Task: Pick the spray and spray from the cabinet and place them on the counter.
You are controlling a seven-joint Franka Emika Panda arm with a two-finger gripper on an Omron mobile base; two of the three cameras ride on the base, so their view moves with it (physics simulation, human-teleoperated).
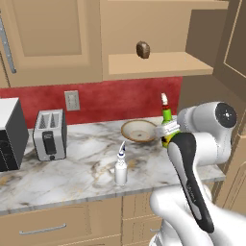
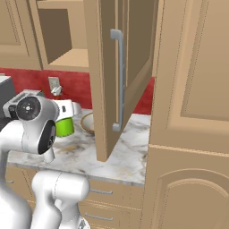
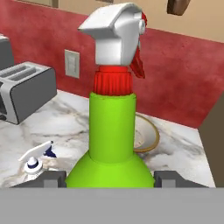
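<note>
Hand (image 3: 109, 179) is clamped round the green spray (image 3: 111, 131), centre frame; white spray (image 1: 120, 168) stands on the worktop (image 1: 81, 168), lower left.

white spray bottle (image 1: 120, 169) stands upright on the marble counter (image 1: 77, 168), near its front edge. green spray bottle (image 1: 166, 126) is upright beside a bowl (image 1: 138, 130), partly behind the arm. a brown lump (image 1: 142, 49) sits on the open cabinet (image 1: 158, 65) shelf. toaster (image 1: 49, 134) at left.
</note>
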